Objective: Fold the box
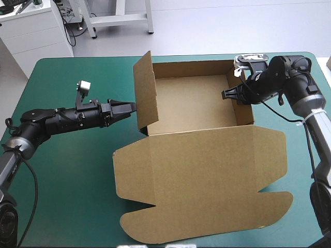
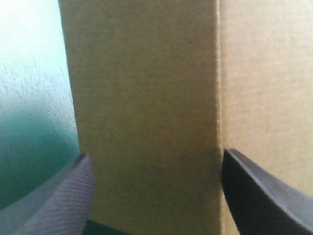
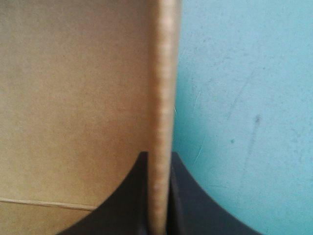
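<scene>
Nearest me, the lid (image 1: 207, 181) of the brown box (image 1: 191, 103) lies flat on the teal-green cover (image 1: 67, 175). It spreads toward 6 o'clock from the tray, with its rounded tabs close to the table's near edge. Beyond the lid, the box stands about mid-table as an open tray with its walls raised. At the tray's 9 o'clock my left gripper (image 1: 128, 107) lies level with its black fingers apart. Their tips are just beside the outer face of the left wall (image 1: 146, 93), which rises taller than the others; I cannot tell whether they touch it. At 3 o'clock my right gripper (image 1: 234, 94) is clamped on the right wall (image 1: 243, 111), one finger inside the tray and one outside. The far wall (image 1: 191, 70) stands at 12 o'clock
</scene>
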Available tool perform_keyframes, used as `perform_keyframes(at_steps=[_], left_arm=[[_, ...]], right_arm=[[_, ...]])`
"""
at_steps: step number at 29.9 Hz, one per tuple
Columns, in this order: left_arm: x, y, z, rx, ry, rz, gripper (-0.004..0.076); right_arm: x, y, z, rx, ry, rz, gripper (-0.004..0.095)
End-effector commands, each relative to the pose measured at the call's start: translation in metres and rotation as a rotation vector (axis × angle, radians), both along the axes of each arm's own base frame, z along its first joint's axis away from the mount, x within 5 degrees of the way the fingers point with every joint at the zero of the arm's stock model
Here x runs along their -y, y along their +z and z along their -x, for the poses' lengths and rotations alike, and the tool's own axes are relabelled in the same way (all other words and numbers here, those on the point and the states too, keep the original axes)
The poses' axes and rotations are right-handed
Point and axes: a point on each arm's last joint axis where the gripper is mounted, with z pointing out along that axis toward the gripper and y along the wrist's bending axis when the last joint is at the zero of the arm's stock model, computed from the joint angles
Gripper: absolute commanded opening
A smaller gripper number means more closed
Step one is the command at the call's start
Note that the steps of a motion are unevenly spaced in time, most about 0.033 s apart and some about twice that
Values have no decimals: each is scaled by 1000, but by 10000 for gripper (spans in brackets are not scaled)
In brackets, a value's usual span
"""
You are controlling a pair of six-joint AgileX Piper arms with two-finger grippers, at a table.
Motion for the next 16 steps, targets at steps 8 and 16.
perform_keyframes(at_steps=[8,16], left_arm=[[26,42,17,122,-159,138,523],[26,53,15,166,-162,135,523]], right_arm=[[-1,27,9,98,-18,-56,-18],[-4,27,10,99,-18,-53,-18]])
